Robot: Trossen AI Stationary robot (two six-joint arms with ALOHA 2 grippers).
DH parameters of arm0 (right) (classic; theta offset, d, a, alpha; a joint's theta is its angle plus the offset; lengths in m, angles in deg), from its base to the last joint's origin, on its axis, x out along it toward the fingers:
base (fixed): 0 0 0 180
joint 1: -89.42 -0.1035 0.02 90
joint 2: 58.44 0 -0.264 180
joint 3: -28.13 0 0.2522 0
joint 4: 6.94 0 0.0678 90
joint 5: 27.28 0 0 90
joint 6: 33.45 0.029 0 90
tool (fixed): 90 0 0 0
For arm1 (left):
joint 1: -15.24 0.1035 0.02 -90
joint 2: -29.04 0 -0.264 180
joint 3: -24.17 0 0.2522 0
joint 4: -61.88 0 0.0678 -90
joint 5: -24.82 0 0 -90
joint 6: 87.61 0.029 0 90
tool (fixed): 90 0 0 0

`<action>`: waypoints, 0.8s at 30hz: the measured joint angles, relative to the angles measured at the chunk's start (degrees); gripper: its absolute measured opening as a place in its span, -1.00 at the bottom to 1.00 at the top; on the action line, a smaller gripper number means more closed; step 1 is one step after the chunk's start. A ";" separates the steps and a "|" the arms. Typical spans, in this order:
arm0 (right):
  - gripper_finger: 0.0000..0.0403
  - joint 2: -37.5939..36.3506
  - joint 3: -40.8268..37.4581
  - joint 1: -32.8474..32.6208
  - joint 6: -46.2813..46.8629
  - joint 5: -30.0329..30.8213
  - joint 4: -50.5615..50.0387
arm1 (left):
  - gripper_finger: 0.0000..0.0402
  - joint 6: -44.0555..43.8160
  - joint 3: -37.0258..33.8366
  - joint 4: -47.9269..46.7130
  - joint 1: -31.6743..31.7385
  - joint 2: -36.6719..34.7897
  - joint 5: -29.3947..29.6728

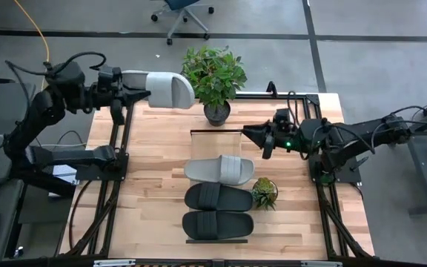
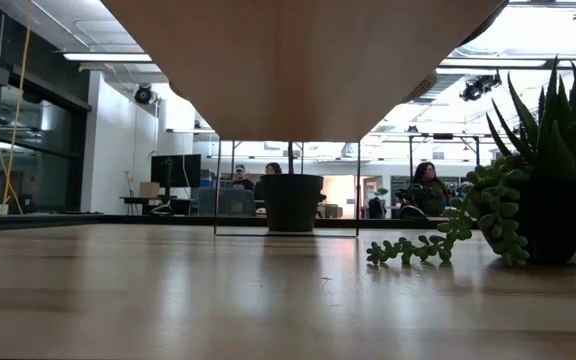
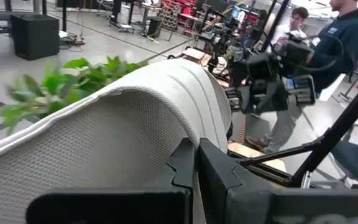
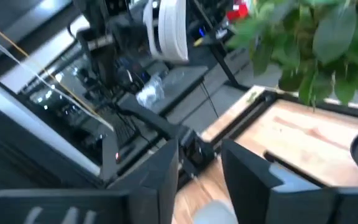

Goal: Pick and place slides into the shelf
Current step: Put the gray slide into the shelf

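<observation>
Three slides seated on the shelf, the fourth in transit.

High view: we count three slides on the shelf [image 1: 215, 135] at frame centre, a light grey one [image 1: 219, 170] uppermost, then two black ones [image 1: 218, 197] [image 1: 217, 225] below it; the bare board above them, toward the large potted plant [image 1: 214, 75], is the slot we judge to be left. The left gripper [image 1: 133, 94], upper left, is clenched on the remaining grey slide [image 1: 163, 90], held off the table edge. The right gripper [image 1: 252, 133], right of centre, carries nothing, its jaws part-released.
Low view: the small succulent [image 2: 528, 190], the large plant's pot and the shelf underside show.
Left wrist view: the grey slide fills the left and centre of the frame, pinched between dark fingers [image 3: 211, 174].
Right wrist view: the fingers [image 4: 248, 174] stand apart, empty.
</observation>
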 joint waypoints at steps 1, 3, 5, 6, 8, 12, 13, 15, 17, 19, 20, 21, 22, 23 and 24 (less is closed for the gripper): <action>-0.41 0.00 0.00 0.37 -0.38 -0.13 0.82 | -1.00 -0.08 0.00 0.40 -2.10 0.60 1.71; -0.37 0.00 0.00 0.96 -1.09 -0.20 2.08 | -1.00 -0.12 0.00 0.93 -6.51 2.02 5.35; -0.36 0.00 0.00 1.44 -2.26 -0.21 2.99 | -1.00 -0.22 0.00 1.86 -10.89 3.90 8.34; -0.36 0.00 0.00 1.63 -2.90 -0.21 3.35 | -1.00 -0.22 -0.02 2.59 -12.85 4.91 9.61; -0.36 0.00 0.00 1.99 -3.34 -0.21 3.78 | -1.00 -0.11 -0.04 4.29 -16.44 6.95 12.21; -0.36 0.00 0.00 2.09 -3.46 -1.04 4.04 | -1.00 0.20 -0.04 8.07 -20.60 9.81 15.66; -0.36 0.00 0.00 2.09 -3.67 -1.93 4.38 | -1.00 0.21 -0.04 8.62 -21.07 10.41 16.21; -0.36 0.00 0.00 2.07 -4.42 -3.84 5.24 | -1.00 0.19 -0.04 9.49 -21.53 11.48 16.69; -0.36 0.00 0.00 2.07 -5.27 -5.87 6.36 | -1.00 0.19 -0.04 10.27 -21.51 12.27 16.64; -0.36 0.00 0.00 2.07 -5.95 -7.77 7.53 | -1.00 0.08 -0.04 10.30 -21.51 12.75 16.54; -0.35 0.00 0.00 2.07 -6.00 -8.22 8.12 | -1.00 -0.25 -0.04 10.32 -21.51 12.93 16.54; -0.34 0.00 0.00 2.07 -6.02 -8.23 8.62 | -1.00 -0.29 -0.04 10.30 -21.51 13.02 16.53; -0.33 0.00 0.00 2.07 -6.33 -8.22 8.94 | -1.00 -0.29 -0.04 10.31 -21.51 13.19 16.52; -0.30 0.00 0.00 2.07 -6.59 -8.18 9.08 | -1.00 -0.34 -0.04 10.58 -21.51 13.46 16.59; -0.28 0.01 0.00 2.07 -6.76 -7.94 9.05 | -1.00 -0.47 -0.04 10.90 -21.53 13.62 16.60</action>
